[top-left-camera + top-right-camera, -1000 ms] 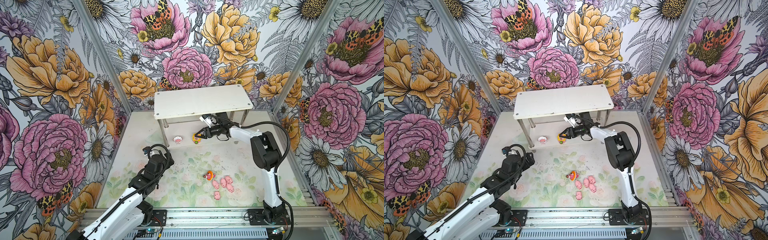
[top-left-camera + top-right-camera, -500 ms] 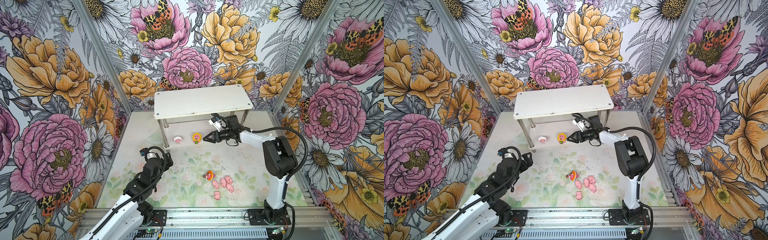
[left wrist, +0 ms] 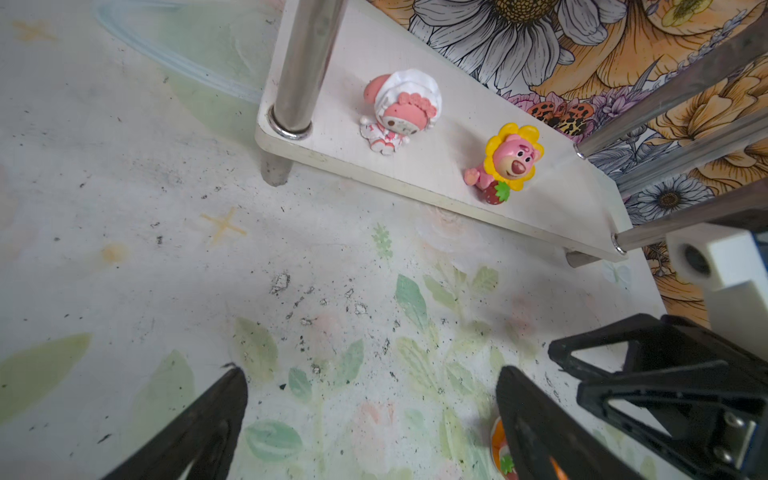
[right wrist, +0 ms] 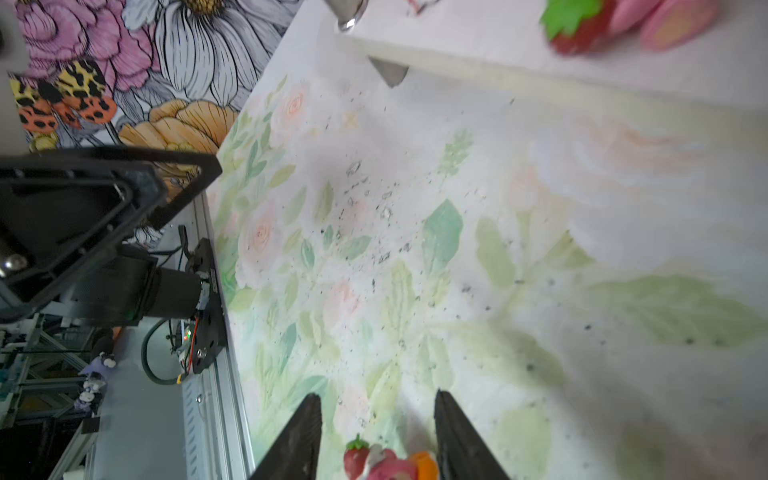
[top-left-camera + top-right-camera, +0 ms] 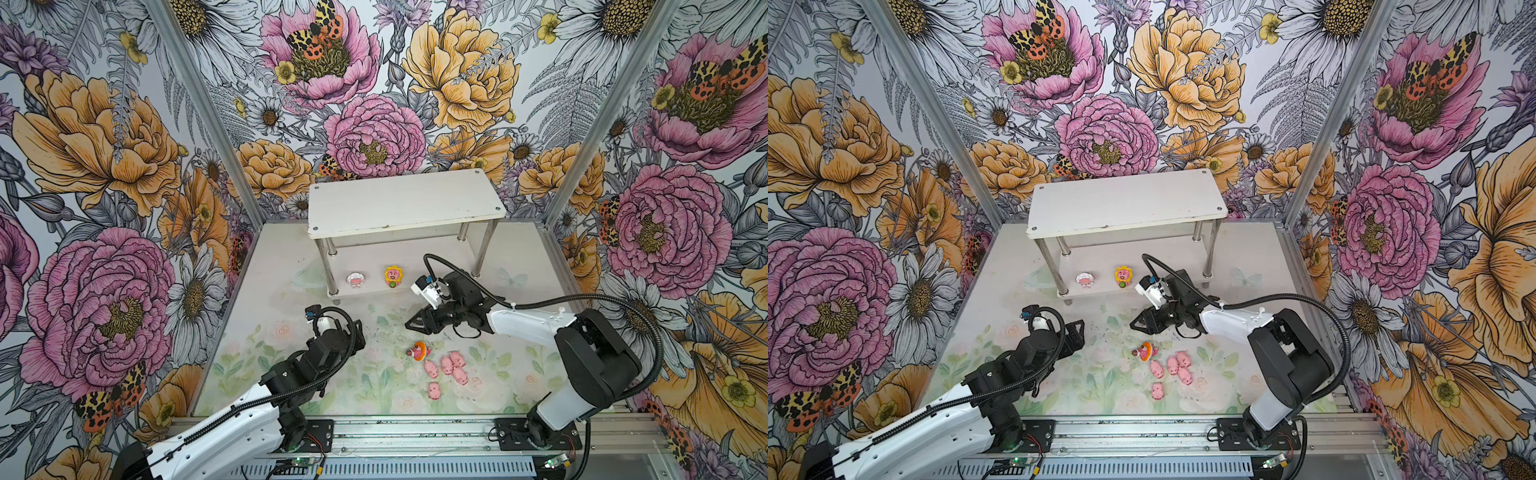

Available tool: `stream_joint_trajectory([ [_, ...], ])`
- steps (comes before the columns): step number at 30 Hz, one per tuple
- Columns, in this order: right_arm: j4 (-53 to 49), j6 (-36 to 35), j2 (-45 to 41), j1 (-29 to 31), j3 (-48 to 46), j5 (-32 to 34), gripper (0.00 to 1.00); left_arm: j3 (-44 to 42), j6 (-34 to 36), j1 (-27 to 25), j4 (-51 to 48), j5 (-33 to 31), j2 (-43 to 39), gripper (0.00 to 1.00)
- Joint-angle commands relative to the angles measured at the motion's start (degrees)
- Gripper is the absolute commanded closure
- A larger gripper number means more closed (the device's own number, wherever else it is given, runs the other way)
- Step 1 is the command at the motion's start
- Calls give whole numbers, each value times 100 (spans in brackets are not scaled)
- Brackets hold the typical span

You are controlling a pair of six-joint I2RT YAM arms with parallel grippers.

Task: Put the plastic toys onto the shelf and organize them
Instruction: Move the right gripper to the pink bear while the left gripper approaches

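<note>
The white shelf (image 5: 405, 203) (image 5: 1125, 203) stands at the back. Its lower tier (image 3: 453, 99) carries the white-hooded figure (image 5: 355, 281) (image 3: 401, 110) and the yellow sunflower figure (image 5: 393, 276) (image 3: 509, 160), both upright. The orange figure (image 5: 419, 351) (image 5: 1145, 351) lies on the mat, with several tiny pink pigs (image 5: 446, 368) (image 5: 1173, 365) just right of it. My right gripper (image 5: 411, 326) (image 4: 378, 397) hangs open close above the orange figure (image 4: 386, 461), holding nothing. My left gripper (image 5: 356, 332) (image 3: 370, 374) is open wide over bare mat, left of the orange figure (image 3: 498, 449).
Floral walls close in the back and both sides. Shiny shelf legs (image 5: 330, 270) stand on the lower tier's corners. A metal rail (image 5: 395, 432) runs along the front edge. The shelf's top board is bare.
My right gripper has drawn back from the shelf's lower tier toward the front, leaving the sunflower figure there, and its jaws have narrowed. The left gripper has shifted slightly right.
</note>
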Motion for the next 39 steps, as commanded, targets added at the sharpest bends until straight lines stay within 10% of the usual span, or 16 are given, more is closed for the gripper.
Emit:
stream_joint_trajectory([
  [1, -504, 72, -733, 368, -427, 1251, 54, -211, -474, -374, -53, -491, -15, 9],
  [8, -1202, 421, -1660, 806, -984, 2915, 64, -481, -1253, -1345, 348, -1013, 469, 20],
  [14, -1193, 635, -1681, 785, -1085, 3409, 100, -63, -1511, -1946, 632, -1127, 1605, 16],
  [25, -516, 659, -644, 880, -878, 2767, 100, 1080, -1259, -1963, 1440, 92, 3528, 8],
  [39, 1601, 1578, -545, 2451, -1749, 2243, 100, 606, -2110, -1952, 1569, -223, 3423, 1],
])
